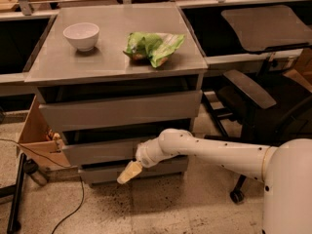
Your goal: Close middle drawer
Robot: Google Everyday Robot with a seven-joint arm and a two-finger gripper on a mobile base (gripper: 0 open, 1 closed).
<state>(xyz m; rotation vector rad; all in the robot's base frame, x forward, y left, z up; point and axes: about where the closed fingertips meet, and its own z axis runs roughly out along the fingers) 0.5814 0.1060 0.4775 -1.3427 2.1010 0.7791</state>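
The middle drawer (pixel 100 151) is the low grey front panel under the taller top drawer (pixel 119 111) of the grey cabinet. A dark gap shows above its front. My gripper (pixel 129 172), cream-coloured at the end of the white arm (pixel 209 150), hangs just below the middle drawer's front edge, in front of the bottom drawer (pixel 161 167). The wrist covers the right part of the middle drawer's front. Whether the gripper touches the panel cannot be told.
A white bowl (pixel 81 35) and a green bag (pixel 153 45) lie on the cabinet top (pixel 112 62). A cardboard box (pixel 36 140) stands at the left, with a cable (pixel 73 204) on the floor. A black office chair (pixel 253 96) stands at the right.
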